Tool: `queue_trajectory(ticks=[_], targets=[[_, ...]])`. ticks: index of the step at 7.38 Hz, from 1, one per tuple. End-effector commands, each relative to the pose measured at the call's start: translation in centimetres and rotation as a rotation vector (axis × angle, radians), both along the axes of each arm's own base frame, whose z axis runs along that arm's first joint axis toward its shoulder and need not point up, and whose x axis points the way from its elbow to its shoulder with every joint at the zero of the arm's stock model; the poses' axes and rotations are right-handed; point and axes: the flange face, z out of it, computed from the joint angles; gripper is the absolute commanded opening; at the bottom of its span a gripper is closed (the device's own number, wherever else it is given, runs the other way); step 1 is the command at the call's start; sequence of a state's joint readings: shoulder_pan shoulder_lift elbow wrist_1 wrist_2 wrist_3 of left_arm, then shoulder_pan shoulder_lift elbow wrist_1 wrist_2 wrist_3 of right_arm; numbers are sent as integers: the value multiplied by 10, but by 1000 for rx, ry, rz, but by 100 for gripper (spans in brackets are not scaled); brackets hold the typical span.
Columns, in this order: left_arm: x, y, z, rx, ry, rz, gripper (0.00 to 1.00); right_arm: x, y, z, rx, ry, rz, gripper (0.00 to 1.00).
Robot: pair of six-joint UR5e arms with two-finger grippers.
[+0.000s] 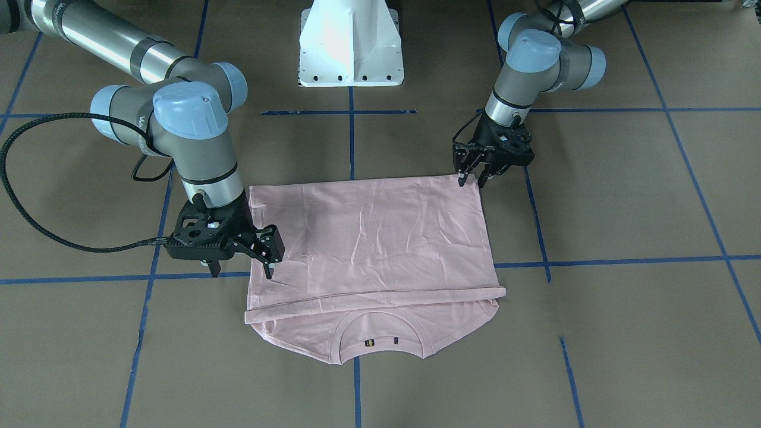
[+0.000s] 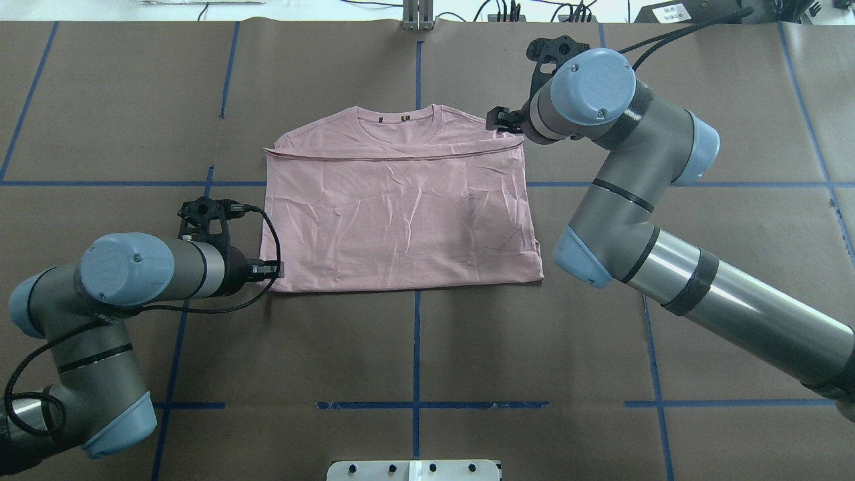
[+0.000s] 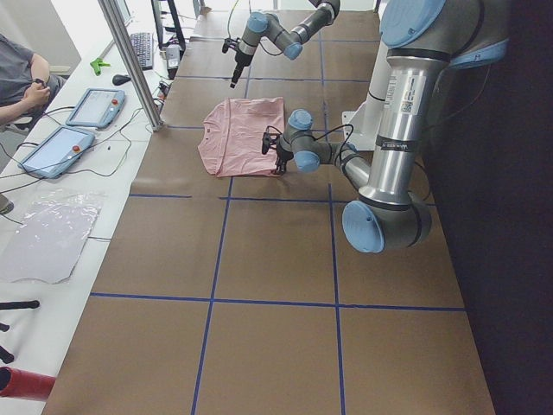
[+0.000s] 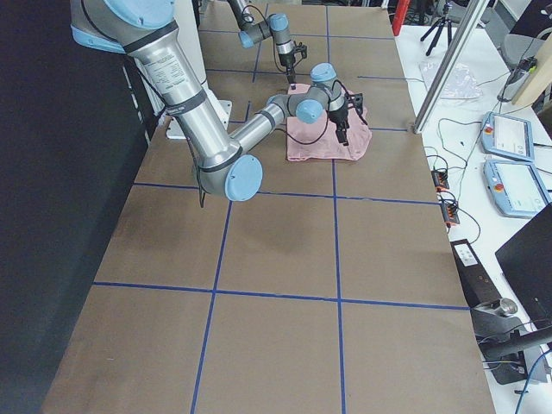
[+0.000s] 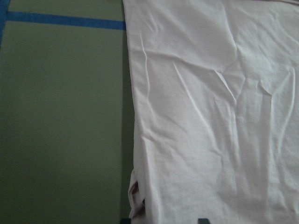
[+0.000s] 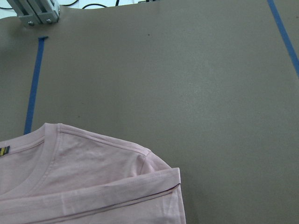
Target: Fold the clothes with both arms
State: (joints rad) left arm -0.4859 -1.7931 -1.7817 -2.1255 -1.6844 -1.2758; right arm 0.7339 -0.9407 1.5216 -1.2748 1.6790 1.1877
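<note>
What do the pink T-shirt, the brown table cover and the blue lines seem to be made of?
T-shirt: soft knit fabric, probably cotton; matte, creased, ribbed collar.
Table cover: looks like matte brown paper or card.
Blue lines: likely adhesive tape; ends look torn.

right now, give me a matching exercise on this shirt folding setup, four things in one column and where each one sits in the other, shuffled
Things:
1. left hand
2. right hand
3. collar
4. white pedestal base

Places:
A. far end of the T-shirt from the robot, showing past the folded-over layer
B. off the cloth, between the two arms
C. at the T-shirt's corner nearest the robot
D. at the T-shirt's side edge, nearer the collar end

Pairs: 1-C, 2-D, 3-A, 4-B
</note>
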Motion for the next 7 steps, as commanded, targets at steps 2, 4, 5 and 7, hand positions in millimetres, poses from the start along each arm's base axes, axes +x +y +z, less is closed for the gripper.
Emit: queue_trajectory(ticks=[2, 4, 5, 7], targets=[[2, 3, 1, 23, -9, 33, 0, -4, 4, 1, 3, -1, -5, 100], [-32, -37, 3, 168, -79, 49, 0, -5, 4, 2, 4, -1, -5, 100], [-63, -77, 23, 214, -150, 28, 0, -6, 5, 0, 5, -2, -6, 100], [-88, -179, 37, 244, -248, -45, 0, -8, 4, 0, 4, -1, -8, 100]])
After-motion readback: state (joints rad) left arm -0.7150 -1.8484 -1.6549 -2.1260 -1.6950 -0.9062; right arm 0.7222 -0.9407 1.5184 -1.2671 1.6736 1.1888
